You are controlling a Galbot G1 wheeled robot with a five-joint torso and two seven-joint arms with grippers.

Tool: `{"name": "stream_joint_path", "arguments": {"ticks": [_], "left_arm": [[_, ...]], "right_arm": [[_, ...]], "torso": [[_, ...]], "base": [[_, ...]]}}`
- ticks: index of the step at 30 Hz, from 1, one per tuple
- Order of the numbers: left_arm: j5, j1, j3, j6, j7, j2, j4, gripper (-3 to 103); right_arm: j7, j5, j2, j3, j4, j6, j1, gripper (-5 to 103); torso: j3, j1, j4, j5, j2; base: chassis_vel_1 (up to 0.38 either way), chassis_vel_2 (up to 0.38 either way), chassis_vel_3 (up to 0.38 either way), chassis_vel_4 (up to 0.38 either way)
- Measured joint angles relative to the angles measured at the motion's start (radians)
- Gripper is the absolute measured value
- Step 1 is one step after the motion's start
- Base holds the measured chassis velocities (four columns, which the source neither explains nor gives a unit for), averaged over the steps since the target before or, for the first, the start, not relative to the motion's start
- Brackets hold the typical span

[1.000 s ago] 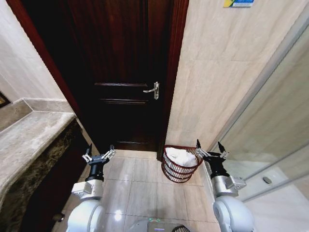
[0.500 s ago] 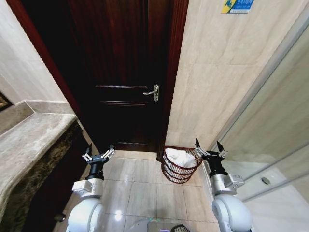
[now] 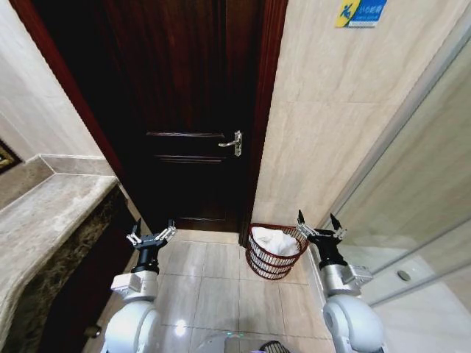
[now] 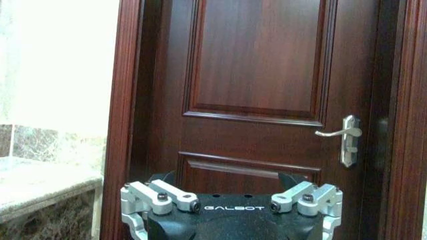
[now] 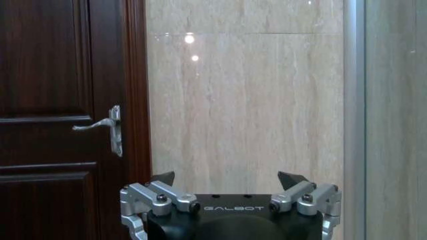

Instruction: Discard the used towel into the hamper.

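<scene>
The hamper (image 3: 274,251) is standing on the floor tiles (image 3: 213,283) at the foot of the beige wall (image 3: 324,118), just beside the dark door (image 3: 191,110). A white towel (image 3: 274,240) is lying inside it, so the discarding looks done. The right gripper (image 3: 317,227) is hanging near the hamper's rim, fingers spread wide and holding nothing. The left gripper (image 3: 151,234) is raised well apart on the other side, also spread wide and empty, probably only waiting.

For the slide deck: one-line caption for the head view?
Towel in the hamper by the door; left gripper and right gripper open, empty.
</scene>
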Motion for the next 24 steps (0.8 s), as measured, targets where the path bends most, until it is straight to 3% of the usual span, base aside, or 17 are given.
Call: {"name": "stream_joint_path", "arguments": {"ticks": [24], "left_arm": [[0.004,-0.001,0.005,0.001,0.000,0.000,-0.006,100]], "right_arm": [[0.001,0.000,-0.007,-0.006,0.009,-0.008,-0.003,100]], "torso": [[0.047,0.039,0.0000,0.0000,0.086]], "base": [[0.000,0.000,0.000,0.000]]}}
